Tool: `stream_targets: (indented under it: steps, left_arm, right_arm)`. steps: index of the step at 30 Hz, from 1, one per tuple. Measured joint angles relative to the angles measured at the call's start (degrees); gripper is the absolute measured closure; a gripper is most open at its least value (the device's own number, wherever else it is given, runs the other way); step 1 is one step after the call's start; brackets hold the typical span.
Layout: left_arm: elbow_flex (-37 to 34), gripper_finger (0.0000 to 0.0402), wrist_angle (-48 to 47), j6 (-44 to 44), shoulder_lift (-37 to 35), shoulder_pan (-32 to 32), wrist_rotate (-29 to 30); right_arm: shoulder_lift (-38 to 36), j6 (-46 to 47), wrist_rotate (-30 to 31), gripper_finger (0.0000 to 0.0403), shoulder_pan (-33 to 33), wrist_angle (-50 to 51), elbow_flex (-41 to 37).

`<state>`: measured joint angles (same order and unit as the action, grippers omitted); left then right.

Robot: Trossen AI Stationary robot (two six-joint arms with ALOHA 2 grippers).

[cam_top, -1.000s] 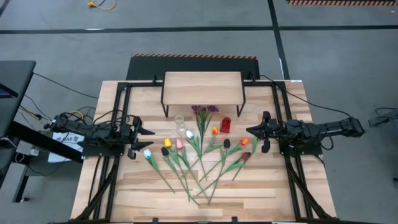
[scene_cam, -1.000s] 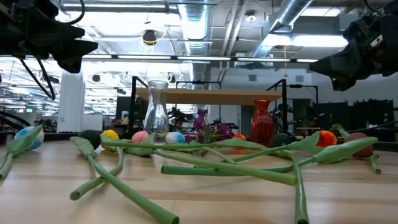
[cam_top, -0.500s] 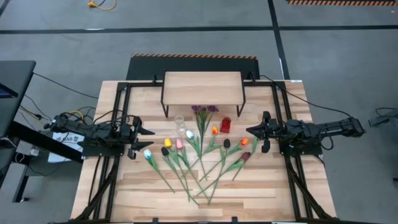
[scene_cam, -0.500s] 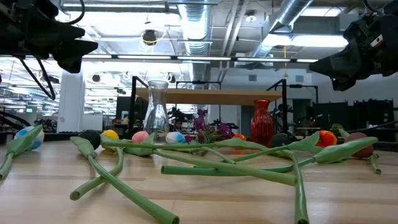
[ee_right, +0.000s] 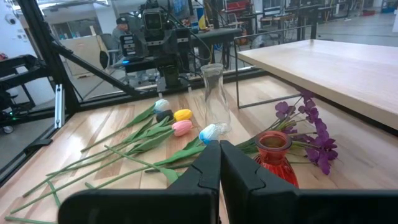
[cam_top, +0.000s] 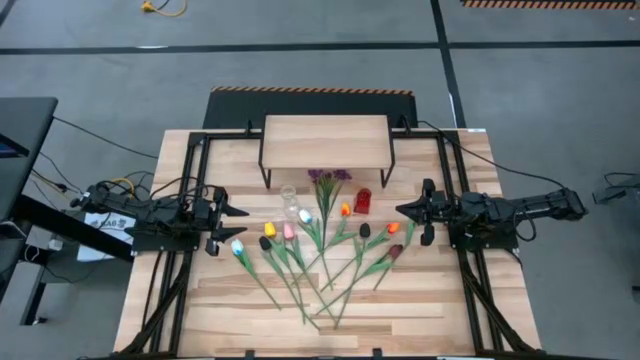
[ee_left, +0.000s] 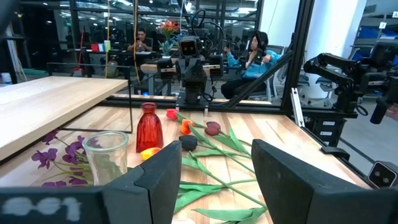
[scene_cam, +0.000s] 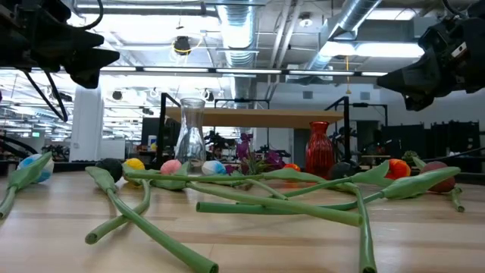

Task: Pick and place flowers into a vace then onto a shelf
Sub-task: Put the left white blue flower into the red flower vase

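Desk [cam_top: 200,290] of pale wood slats carries everything, and the landmark here is the shelf [cam_top: 325,142], a light plank on thin black legs standing at the desk's far edge. Both arms hang clear of the desk surface, one on each flank, in front of the shelf. Left gripper [cam_top: 238,212] hovers off the shelf's left front corner, jaws spread apart with nothing between them. Right gripper [cam_top: 403,211] hovers off the shelf's right front corner, jaws pressed together and empty. Flowers [cam_top: 310,250] lie flat on the desk in front of the shelf, green stems fanned and crossing, heads in blue-white, yellow, pink, orange, red and dark maroon pointing towards the shelf. Purple blossom sprig [cam_top: 327,180] lies just in front of the shelf, close to its middle. Clear glass vase [cam_top: 289,197] stands upright and empty just left of that sprig, red vase [cam_top: 362,200] upright just right of it, both near the shelf's front legs.
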<state>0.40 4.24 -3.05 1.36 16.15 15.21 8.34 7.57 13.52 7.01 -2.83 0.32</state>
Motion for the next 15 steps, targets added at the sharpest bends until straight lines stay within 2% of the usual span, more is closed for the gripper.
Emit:
stream_targets:
  steps: [11,15]
  left_arm:
    - [0.0,0.0216,0.1,0.14,0.01,0.01,0.15]
    - [-0.02,0.0216,0.1,-0.19,0.01,0.0,0.17]
  right_arm:
    - [0.0,-2.24,0.11,0.0403,-0.02,-0.83,-0.02]
    - [0.0,-2.86,0.09,0.0403,0.0,-4.67,-0.01]
